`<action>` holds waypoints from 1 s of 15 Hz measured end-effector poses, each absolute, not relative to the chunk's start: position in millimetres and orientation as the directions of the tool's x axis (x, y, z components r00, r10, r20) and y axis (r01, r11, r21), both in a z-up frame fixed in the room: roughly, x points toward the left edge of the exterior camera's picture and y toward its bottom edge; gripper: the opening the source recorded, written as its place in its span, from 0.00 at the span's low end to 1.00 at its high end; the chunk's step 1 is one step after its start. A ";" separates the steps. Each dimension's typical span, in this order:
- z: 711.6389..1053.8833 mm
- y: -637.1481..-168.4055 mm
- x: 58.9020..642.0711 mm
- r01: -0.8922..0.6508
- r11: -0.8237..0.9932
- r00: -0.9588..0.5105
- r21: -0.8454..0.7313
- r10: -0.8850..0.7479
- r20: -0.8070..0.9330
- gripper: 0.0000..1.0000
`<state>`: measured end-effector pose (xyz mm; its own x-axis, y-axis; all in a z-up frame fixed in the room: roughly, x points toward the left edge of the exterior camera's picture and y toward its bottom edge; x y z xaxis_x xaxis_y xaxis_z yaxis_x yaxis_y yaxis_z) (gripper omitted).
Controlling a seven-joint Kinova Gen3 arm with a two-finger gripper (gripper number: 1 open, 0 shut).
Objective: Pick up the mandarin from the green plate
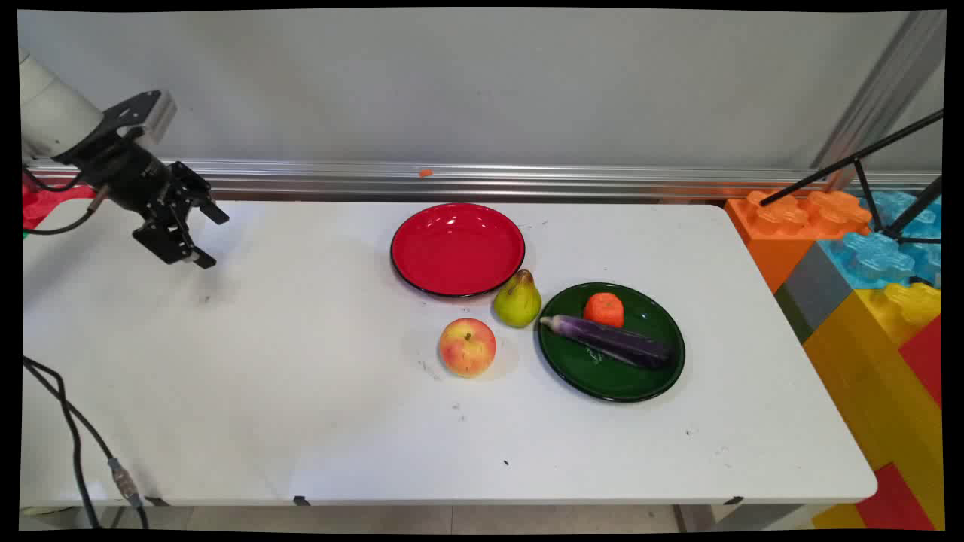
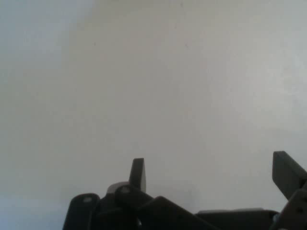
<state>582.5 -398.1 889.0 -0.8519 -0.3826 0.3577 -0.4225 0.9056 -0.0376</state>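
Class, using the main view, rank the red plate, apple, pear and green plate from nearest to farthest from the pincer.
The pincer hangs open over the table's left side.
1. Red plate, toward the back, centre.
2. Apple, nearer the front, left of the pear.
3. Pear, between the two plates.
4. Green plate, farthest right, holding an eggplant.

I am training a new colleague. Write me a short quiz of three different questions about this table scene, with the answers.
1. True or false: the claw is holding the apple.
2. Which plate is empty: A) red plate B) green plate?
3. Fill in: the pear stands between the red plate and the ____ plate.

Key: 1. False; the claw is open, empty, far left of the fruit. 2. A; the green one bears an eggplant and an orange piece. 3. green.
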 end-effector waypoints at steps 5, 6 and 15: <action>887.2 -396.9 575.6 -0.402 0.914 -0.840 -0.045 -0.349 0.416 1.00; 887.2 -397.6 573.4 -0.401 0.915 -0.834 -0.044 -0.345 0.431 1.00; 894.0 -414.4 526.7 -0.381 0.924 -0.774 -0.034 -0.299 0.558 1.00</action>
<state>526.7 -414.4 894.0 -0.7742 -0.2989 0.5579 -0.3812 0.9239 -0.0340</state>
